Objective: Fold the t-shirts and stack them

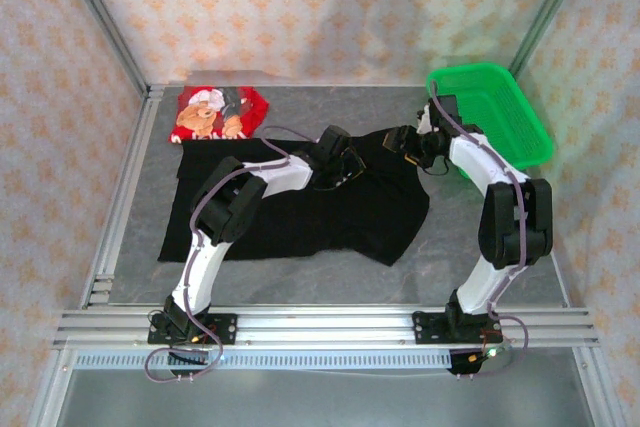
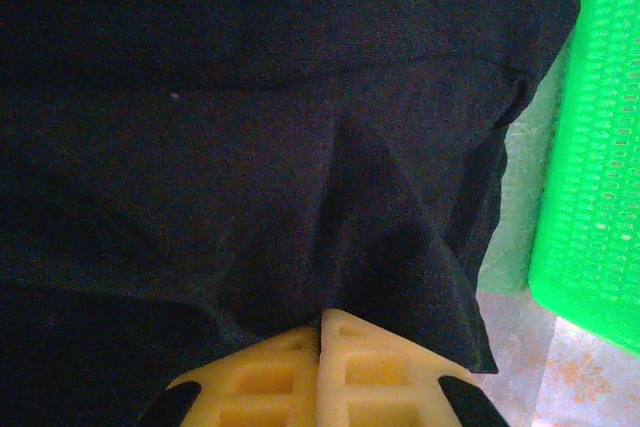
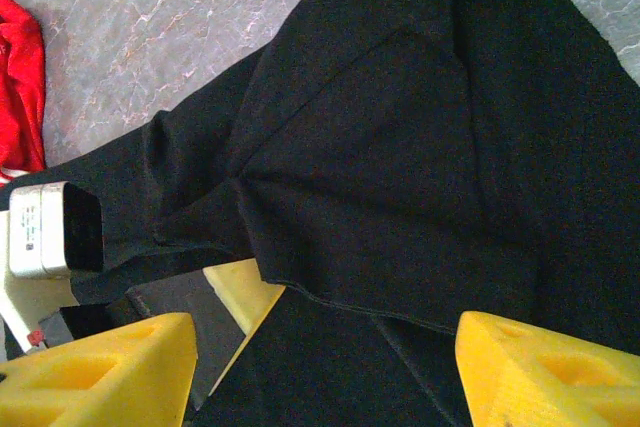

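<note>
Cloth of the black t-shirt (image 1: 300,209) is spread across the middle of the worktop (image 1: 480,247), its right part bunched near the green basket (image 1: 500,117) at the far right corner. A fold of it is clamped by the left end effector (image 2: 321,332), jaws pressed together, with creases drawn toward them. The right end effector (image 3: 320,347) is held released above the same shirt, jaws wide apart, nothing gripped. The red t-shirt (image 1: 218,112) is laid folded at the far edge, toward the left corner, just beside the black one.
</note>
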Robot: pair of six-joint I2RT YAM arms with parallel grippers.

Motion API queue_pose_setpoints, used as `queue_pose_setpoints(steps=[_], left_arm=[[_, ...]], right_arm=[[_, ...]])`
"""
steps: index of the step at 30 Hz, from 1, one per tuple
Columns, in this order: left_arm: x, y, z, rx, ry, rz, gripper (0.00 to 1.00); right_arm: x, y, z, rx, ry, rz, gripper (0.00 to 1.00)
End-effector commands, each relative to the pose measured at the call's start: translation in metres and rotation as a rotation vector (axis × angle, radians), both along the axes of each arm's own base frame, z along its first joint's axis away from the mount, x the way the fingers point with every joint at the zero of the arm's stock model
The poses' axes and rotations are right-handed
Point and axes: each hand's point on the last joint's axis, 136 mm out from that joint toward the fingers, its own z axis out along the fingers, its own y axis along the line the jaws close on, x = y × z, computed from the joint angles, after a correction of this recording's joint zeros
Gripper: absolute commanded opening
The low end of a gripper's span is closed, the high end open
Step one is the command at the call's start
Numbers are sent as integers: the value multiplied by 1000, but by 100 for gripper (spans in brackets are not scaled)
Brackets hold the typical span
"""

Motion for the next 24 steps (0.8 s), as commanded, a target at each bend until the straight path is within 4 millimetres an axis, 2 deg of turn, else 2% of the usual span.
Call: queue_pose_setpoints(steps=[1,8,20,24], left_arm=[[-2,11,2,38,-7,11,0],[-3,19,30,34,-61,10,0],[-18,30,55,39,-86,-13,0],[-24,39,54,63,-80,-18,0]], right_arm=[[0,-7,12,-20,-46,-7,69],[0,-8,12,-18,-48,-14,69],[0,-8,12,-20,-45,-15,70],[-5,-7,9,-15,-29,-14,69]])
